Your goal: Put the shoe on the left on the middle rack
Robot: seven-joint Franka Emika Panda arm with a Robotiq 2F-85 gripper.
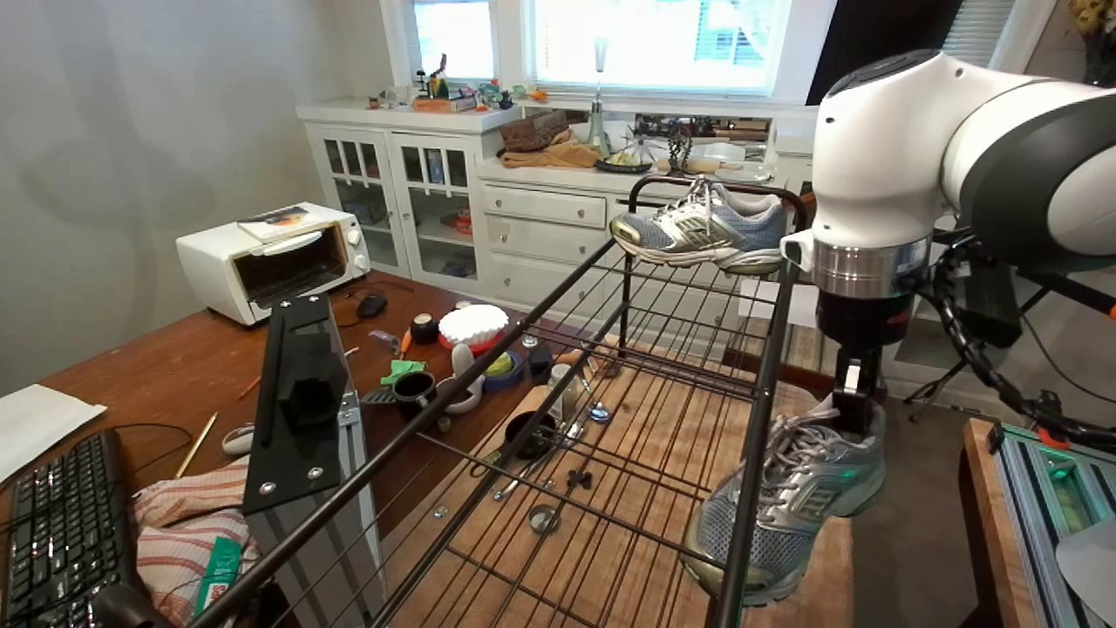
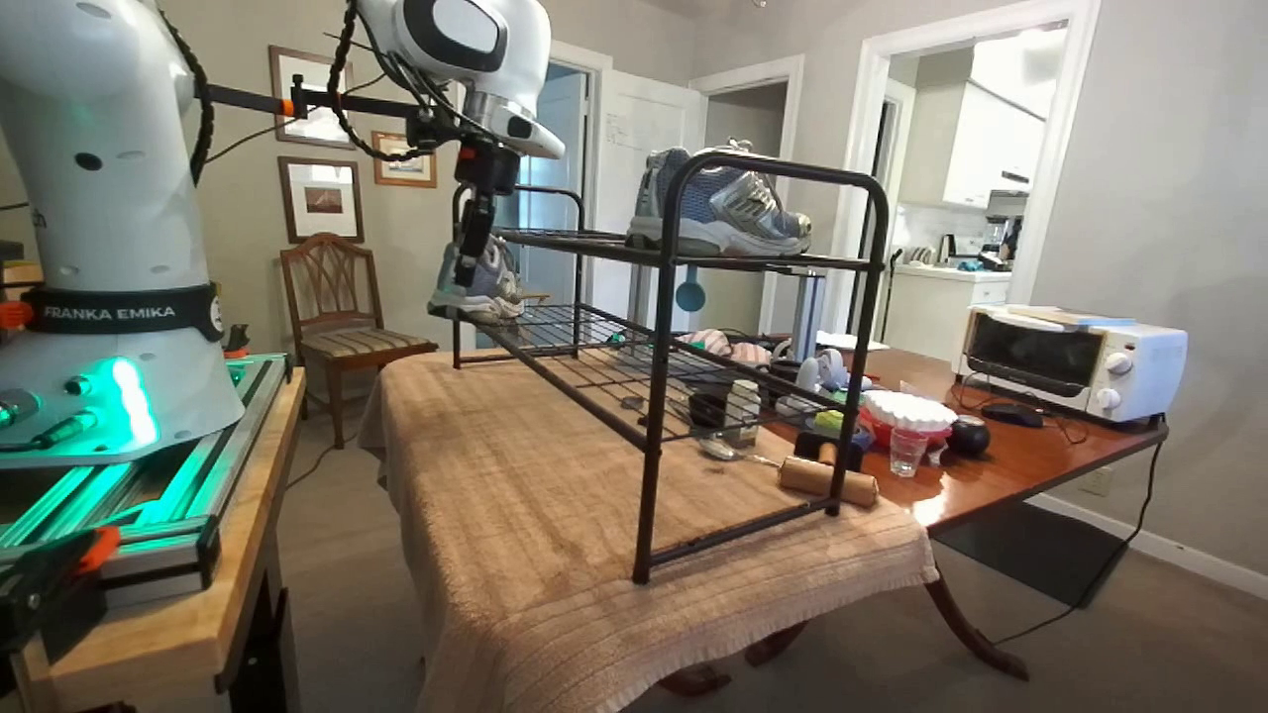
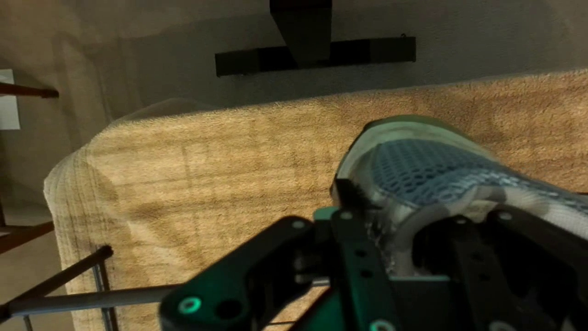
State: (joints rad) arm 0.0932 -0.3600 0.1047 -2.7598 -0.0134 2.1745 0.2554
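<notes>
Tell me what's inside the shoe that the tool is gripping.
One finger of the tool reaches into the opening of the shoe. The insole and toe interior cannot be made out: finger and upper cover them, and the opening is dark.

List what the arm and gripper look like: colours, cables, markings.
Arm: white rounded shells, dark trim, silver wrist ring, black ribbed cable running outside. Black base band reads FRANKA EMIKA, with a green light below it. Gripper: black, with two jointed fingers and visible round bolts.
</notes>
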